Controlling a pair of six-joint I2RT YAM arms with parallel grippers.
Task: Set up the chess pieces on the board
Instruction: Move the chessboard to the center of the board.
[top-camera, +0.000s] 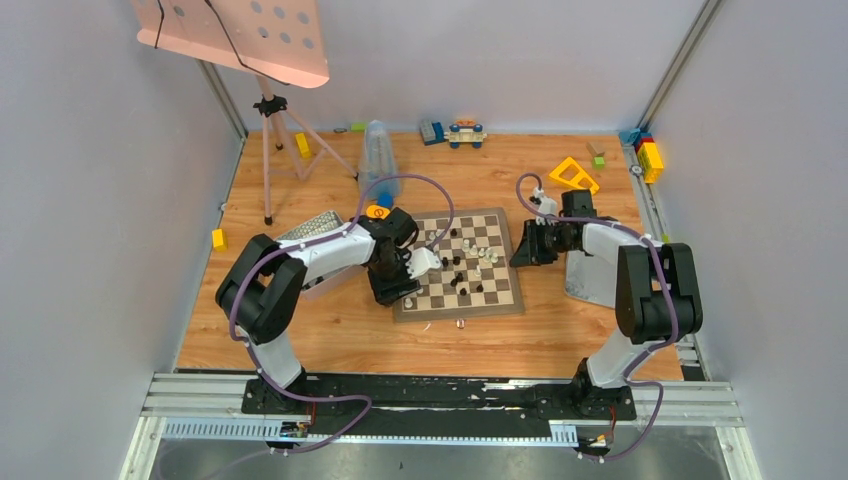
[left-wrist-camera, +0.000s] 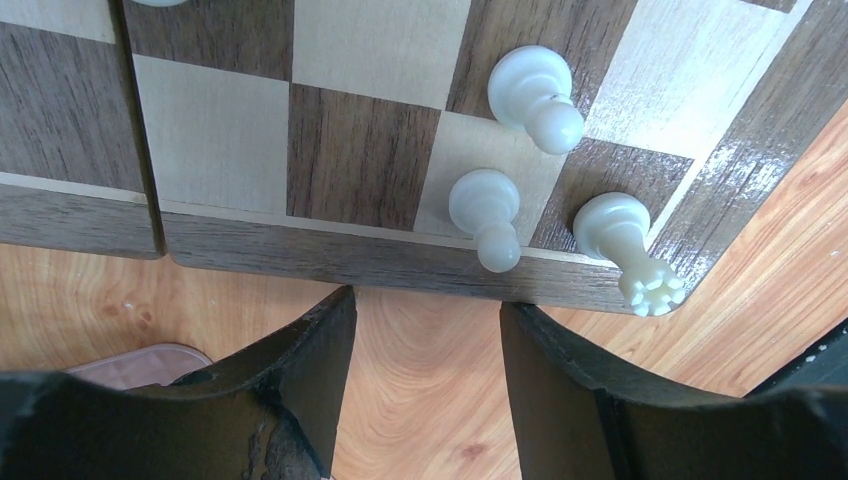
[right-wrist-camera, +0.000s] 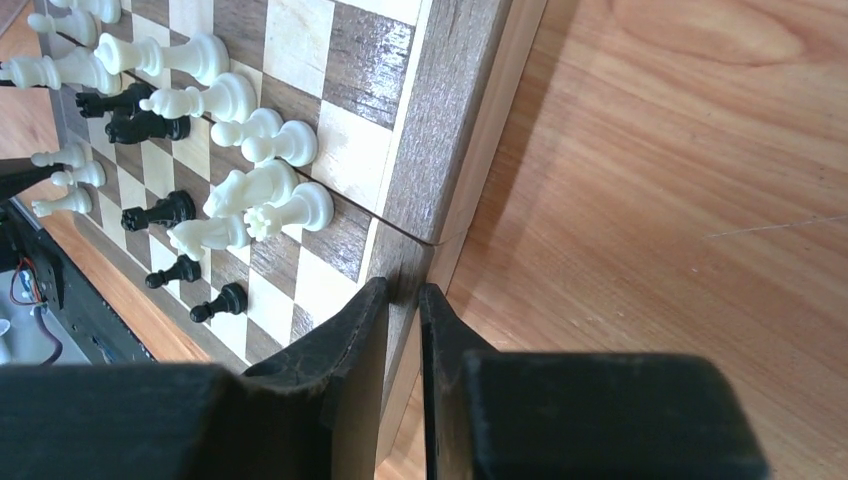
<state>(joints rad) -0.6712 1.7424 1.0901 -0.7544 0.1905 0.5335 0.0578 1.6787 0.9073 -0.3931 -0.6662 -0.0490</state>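
The wooden chessboard (top-camera: 505, 298) lies mid-table with black and white pieces (top-camera: 470, 262) scattered over its middle. My left gripper (top-camera: 400, 293) is open and empty, its fingers over the bare table just off the board's near-left corner (left-wrist-camera: 360, 150). Two white pawns (left-wrist-camera: 485, 208) and a white rook (left-wrist-camera: 625, 245) stand at that corner, just beyond my left gripper (left-wrist-camera: 425, 300). My right gripper (top-camera: 520, 250) is nearly shut at the board's right border (right-wrist-camera: 440, 120). White pieces (right-wrist-camera: 250, 135) and black pawns (right-wrist-camera: 222, 300) stand beyond it.
A small pale piece (top-camera: 460, 323) lies on the table in front of the board. A grey metal tray (top-camera: 312, 228) sits under my right arm. A pink music stand (top-camera: 240, 35) stands back left. A yellow triangle (top-camera: 573, 175) and toy blocks (top-camera: 648, 155) lie at the back.
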